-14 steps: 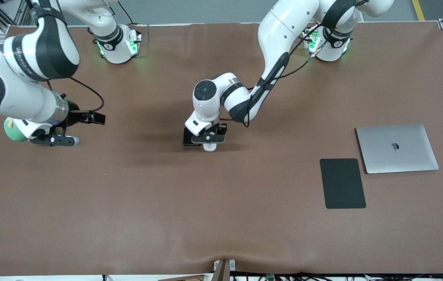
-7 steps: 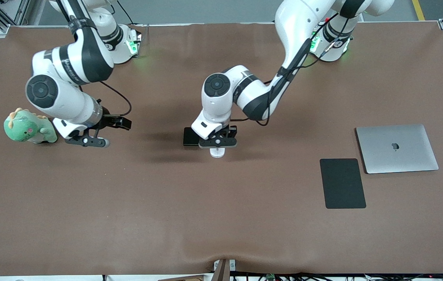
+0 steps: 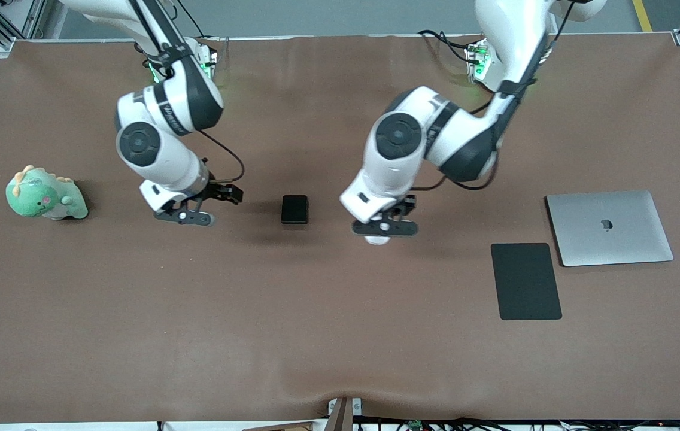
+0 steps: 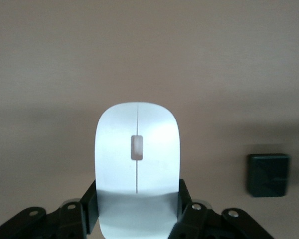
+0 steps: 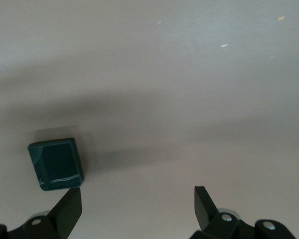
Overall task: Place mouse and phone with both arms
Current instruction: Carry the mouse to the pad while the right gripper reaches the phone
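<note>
- Over the middle of the tabletop (image 3: pixel 328 335), toward the left arm's end, the left gripper (image 3: pixel 383 231) was up in the air with its jaws clenched on the mouse (image 4: pixel 137 164); the wrist view showed the pinch on the two long sides at the tail end, nose sticking out free.
- Mouse looked light, rigid and glossy, so probably slippery under the pads; a side pinch suited it, and the shell may scuff if dropped.
- The phone (image 3: pixel 294 209) lay flat on the tabletop between the two grippers, untouched.
- Phone read as a stiff, smooth, low slab; best hold would likely be across its shorter width on the side edges, jaws down close to the cloth. Hard to judge its thickness from above.
- The right gripper (image 3: pixel 187 216) hung over bare tabletop just beside the phone, toward the right arm's end, jaws released and wide with nothing between them; the phone sat off to one side of one finger (image 5: pixel 70 209), not centred.
- Other items: a black mouse pad (image 3: pixel 525 281) with a closed laptop (image 3: pixel 609 227) just beside it toward the left arm's end, and a green plush toy (image 3: pixel 43 194) toward the right arm's end, well apart from the phone.
- Nothing stood between the mouse and the pad, and nothing crowded the phone.
</note>
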{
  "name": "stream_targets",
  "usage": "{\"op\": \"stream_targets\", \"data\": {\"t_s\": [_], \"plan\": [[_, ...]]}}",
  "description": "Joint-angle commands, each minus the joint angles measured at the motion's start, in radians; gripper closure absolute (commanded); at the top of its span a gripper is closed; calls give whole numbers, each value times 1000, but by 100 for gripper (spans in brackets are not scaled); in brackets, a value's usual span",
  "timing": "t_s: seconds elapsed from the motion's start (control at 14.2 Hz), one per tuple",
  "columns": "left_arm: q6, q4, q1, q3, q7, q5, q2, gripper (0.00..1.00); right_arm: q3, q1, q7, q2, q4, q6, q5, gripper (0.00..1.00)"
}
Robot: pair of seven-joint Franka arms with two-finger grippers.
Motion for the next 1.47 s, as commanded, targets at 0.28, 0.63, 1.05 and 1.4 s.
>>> {"op": "stream_targets", "data": {"t_s": [0.28, 0.63, 1.05, 1.4], "plan": [[-13, -237, 262, -6, 292, -19, -194, 86, 74, 50, 164, 129, 4, 187, 38, 0], [1, -243, 406, -4, 412, -2, -194, 86, 93, 99, 218, 179, 4, 230, 38, 0], [123, -274, 471, 0, 472, 24, -175, 86, 93, 144, 227, 241, 4, 328, 36, 0], [271, -316, 486, 2, 469, 50, -112, 86, 91, 162, 227, 270, 4, 377, 25, 0]]}}
